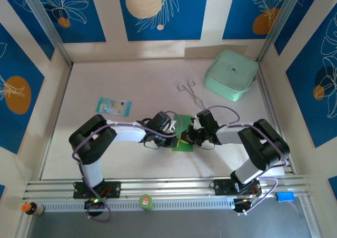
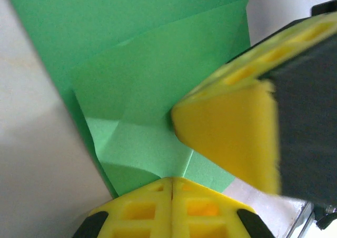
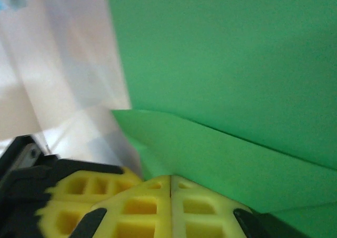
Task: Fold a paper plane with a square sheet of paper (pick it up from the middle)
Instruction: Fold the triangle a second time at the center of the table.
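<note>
The square sheet of paper [image 1: 184, 123] is bright green and partly folded, lying mid-table between both arms. In the left wrist view the paper [image 2: 158, 90] shows a lighter folded flap and a crease that runs into my left gripper [image 2: 171, 181], whose yellow jaws are shut on the paper's near edge. My right gripper's fingers [image 2: 231, 138] come in from the right and touch the flap. In the right wrist view my right gripper [image 3: 170, 179] is shut where a raised fold of the paper [image 3: 221, 64] meets its tips. From above, the left gripper [image 1: 176, 138] and right gripper [image 1: 190, 137] nearly touch.
A pale mint box [image 1: 230, 75] stands at the back right, with metal tongs [image 1: 188, 90] lying in front of it. A light-blue packet [image 1: 114, 106] lies at the left. A green roll [image 1: 146, 201] sits on the front rail. Panelled walls enclose the table.
</note>
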